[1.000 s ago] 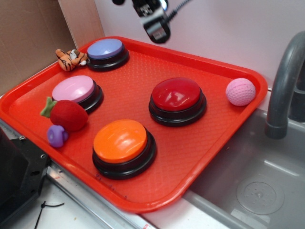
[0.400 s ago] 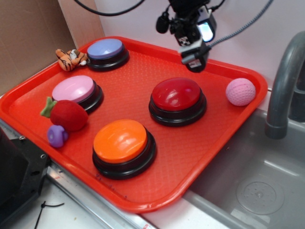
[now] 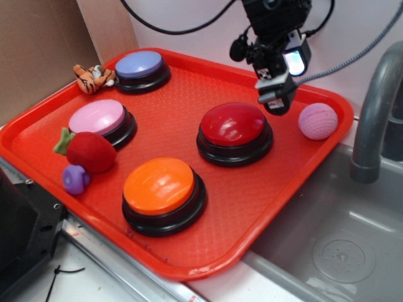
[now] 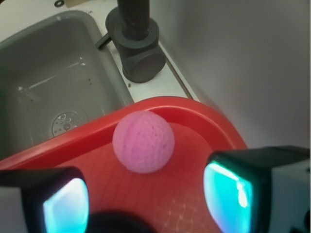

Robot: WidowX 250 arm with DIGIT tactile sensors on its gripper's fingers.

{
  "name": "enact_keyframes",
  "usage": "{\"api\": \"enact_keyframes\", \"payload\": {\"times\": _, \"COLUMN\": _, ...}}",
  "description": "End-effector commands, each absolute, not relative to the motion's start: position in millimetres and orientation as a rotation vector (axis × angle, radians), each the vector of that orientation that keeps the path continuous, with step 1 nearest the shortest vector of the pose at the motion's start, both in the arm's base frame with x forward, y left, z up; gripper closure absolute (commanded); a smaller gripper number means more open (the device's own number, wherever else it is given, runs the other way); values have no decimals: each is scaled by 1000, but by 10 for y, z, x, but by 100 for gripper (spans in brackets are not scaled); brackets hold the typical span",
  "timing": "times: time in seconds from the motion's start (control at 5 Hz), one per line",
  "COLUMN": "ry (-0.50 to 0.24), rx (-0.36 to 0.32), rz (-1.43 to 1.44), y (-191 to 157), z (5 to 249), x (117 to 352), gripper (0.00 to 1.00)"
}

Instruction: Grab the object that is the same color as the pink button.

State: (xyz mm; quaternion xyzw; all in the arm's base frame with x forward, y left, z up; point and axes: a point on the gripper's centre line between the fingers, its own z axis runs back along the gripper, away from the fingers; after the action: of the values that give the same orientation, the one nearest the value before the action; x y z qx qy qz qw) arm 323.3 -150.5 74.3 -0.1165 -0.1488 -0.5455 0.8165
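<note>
Ball (image 4: 144, 141) of dimpled pink rubber, small and round, sits ahead of the released black pincer (image 3: 278, 100), untouched.

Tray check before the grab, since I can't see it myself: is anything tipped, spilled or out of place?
Nothing stands out. The pink ball sits alone in the tray's corner nearest the sink. The four buttons sit flat and nothing is spilled. The tool hangs open beside the ball, not touching it.

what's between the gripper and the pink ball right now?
Nothing: only bare red tray floor separates the open gripper from the pink ball. Clearest in the wrist view; the exterior view agrees.
</note>
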Motion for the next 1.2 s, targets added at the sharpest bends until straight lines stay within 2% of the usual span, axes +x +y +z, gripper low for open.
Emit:
{"api": "enact_keyframes", "payload": {"times": 0.0, "ry": -339, "rx": -250, "rz": -1202, "y": -1789, "z": 826, "x": 3231, "gripper": 0}}
{"api": "enact_keyframes", "payload": {"times": 0.4, "ry": -287, "rx": -243, "rz": -1203, "y": -1928, "z": 666, "x": 3188, "gripper": 0}}
{"api": "enact_keyframes", "payload": {"times": 0.6, "ry": -270, "rx": -244, "rz": -1191, "y": -1952, "z": 606, "x": 3179, "gripper": 54}}
{"api": "enact_keyframes", "payload": {"times": 0.8, "ry": -268, "rx": -234, "rz": -1183, "y": -1972, "z": 600, "x": 3165, "gripper": 91}}
{"api": "enact_keyframes", "payload": {"times": 1.0, "ry": -256, "rx": -228, "rz": -1181, "y": -1991, "z": 550, "x": 3165, "gripper": 100}}
